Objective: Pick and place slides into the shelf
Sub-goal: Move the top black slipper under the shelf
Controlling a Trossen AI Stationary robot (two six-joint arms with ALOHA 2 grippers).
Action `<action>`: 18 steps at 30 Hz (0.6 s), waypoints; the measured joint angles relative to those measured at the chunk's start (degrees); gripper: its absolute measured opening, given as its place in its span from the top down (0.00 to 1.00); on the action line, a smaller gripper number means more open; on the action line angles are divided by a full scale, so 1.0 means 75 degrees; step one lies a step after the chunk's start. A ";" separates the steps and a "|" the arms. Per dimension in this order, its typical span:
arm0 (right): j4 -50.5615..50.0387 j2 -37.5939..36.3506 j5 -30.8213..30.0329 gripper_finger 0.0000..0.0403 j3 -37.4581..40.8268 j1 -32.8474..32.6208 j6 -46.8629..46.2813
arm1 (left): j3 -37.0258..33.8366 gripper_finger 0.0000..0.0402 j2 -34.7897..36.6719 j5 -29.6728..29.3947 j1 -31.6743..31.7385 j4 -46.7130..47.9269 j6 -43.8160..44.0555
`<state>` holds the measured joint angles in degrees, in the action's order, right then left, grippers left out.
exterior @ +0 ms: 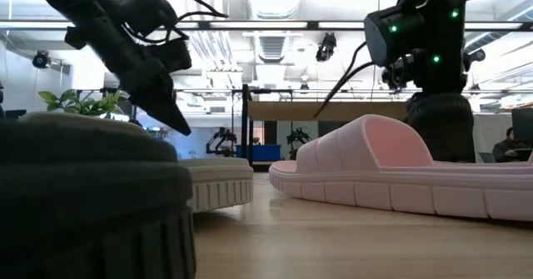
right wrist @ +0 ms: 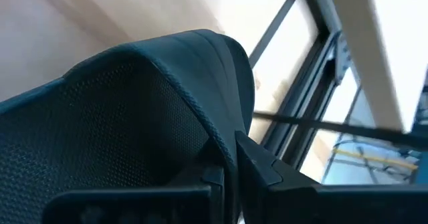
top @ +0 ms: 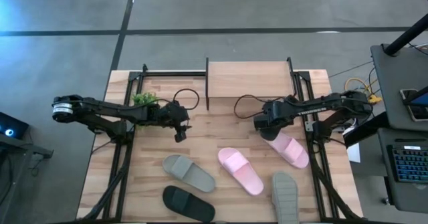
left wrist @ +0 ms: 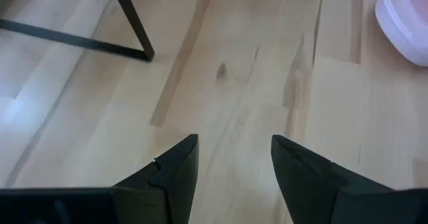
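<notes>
Pale wooden boards make up the worktop (top: 221, 127), with grey floor around it. At its far edge stands the shelf (top: 248, 79), its plank top bare. Five slides lie on the near half: a pink slide (top: 241, 171) in the middle, a second pink slide (top: 289, 148) to its right, a grey slide (top: 189, 172) to its left, another grey slide (top: 284, 196) at the near right, and a black slide (top: 189, 203) at the near left edge. The right pincer (top: 262, 125) hangs just in front of the shelf, beside the second pink slide, clamped shut on a dark slide strap (right wrist: 134, 110) that fills its wrist view. The left pincer (top: 179, 134) hovers over bare boards left of centre, fingers (left wrist: 175, 170) parted, holding nothing. A small green plant (top: 144, 99) sits behind it.
</notes>
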<state>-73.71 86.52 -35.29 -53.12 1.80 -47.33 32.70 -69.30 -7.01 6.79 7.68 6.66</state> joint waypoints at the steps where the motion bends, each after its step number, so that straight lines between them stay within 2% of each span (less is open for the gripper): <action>1: -0.0003 0.0008 -0.0179 0.97 0.0000 -0.0003 0.0000 | 0.0024 0.57 0.0000 -0.0004 0.0000 -0.0021 0.0002; 5: 0.0300 0.0015 -0.0446 0.97 0.0000 0.0020 0.0342 | 0.0039 0.57 0.0000 -0.0034 0.0000 -0.0242 -0.0007; 11: 0.1018 0.0015 -0.0432 0.97 0.0146 0.0029 0.1415 | 0.0033 0.57 0.0000 -0.0050 0.0000 -0.0774 -0.0128; 18: 0.1109 0.0017 -0.0285 0.94 0.0641 0.0066 0.1122 | 0.0021 0.57 0.0000 -0.0067 0.0000 -0.0895 -0.0205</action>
<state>-65.39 86.65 -37.43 -48.32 2.30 -38.92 32.86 -69.30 -7.51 6.79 0.97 5.13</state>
